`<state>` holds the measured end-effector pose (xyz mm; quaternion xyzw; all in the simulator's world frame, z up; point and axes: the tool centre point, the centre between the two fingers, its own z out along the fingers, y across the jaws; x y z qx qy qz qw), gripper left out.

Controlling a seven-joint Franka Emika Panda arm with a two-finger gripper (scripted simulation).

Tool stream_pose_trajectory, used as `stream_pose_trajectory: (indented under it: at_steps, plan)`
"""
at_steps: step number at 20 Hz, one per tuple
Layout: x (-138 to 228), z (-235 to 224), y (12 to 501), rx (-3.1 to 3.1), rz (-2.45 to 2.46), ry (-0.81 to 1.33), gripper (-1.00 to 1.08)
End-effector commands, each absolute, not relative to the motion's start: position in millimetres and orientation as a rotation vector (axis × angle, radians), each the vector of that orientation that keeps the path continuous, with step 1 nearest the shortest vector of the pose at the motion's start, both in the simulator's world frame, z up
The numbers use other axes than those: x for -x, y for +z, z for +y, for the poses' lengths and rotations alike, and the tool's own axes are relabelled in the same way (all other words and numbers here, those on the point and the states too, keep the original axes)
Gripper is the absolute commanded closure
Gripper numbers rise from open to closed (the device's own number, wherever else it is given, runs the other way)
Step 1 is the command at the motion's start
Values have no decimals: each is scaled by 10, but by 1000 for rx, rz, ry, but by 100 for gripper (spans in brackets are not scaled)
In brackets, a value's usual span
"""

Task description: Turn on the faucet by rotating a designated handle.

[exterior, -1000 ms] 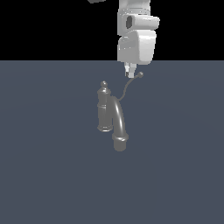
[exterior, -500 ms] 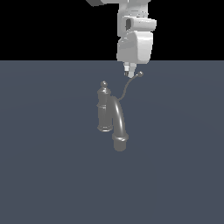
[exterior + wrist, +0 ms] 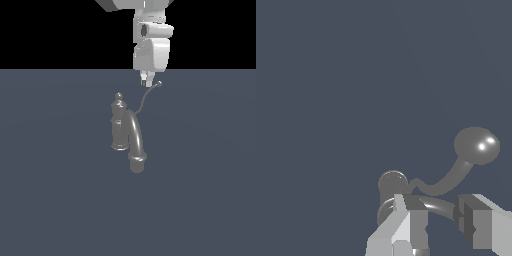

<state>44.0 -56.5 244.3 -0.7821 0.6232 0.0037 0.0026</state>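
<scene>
The grey faucet (image 3: 120, 125) stands on the dark floor, with its knob-topped post and a thick arched spout (image 3: 136, 142) in front. The thin S-curved handle (image 3: 146, 97) rises from behind the spout to a small ball tip (image 3: 159, 83). My gripper (image 3: 145, 82) hangs just above the handle, close beside the ball tip toward the exterior view's left. In the wrist view my gripper (image 3: 433, 204) is open, its fingers (image 3: 406, 220) apart and holding nothing. The handle (image 3: 448, 180), its ball tip (image 3: 477, 145) and the post's knob (image 3: 392, 182) lie beyond them.
The flat dark grey floor (image 3: 60, 200) spreads all around the faucet. My white arm (image 3: 151, 47) comes down from above, behind the faucet.
My gripper has shifted slightly toward the exterior view's left, staying just above the handle. The handle has shifted slightly too; the rest of the faucet looks unmoved.
</scene>
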Motion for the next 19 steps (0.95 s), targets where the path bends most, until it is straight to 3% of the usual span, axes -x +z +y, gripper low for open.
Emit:
stream_pose_trajectory:
  at_steps: [1, 19]
  plan:
    - [-526, -643, 2429, 2440, 1972, 5, 108]
    - [-980, -694, 2421, 2418, 2005, 0, 108]
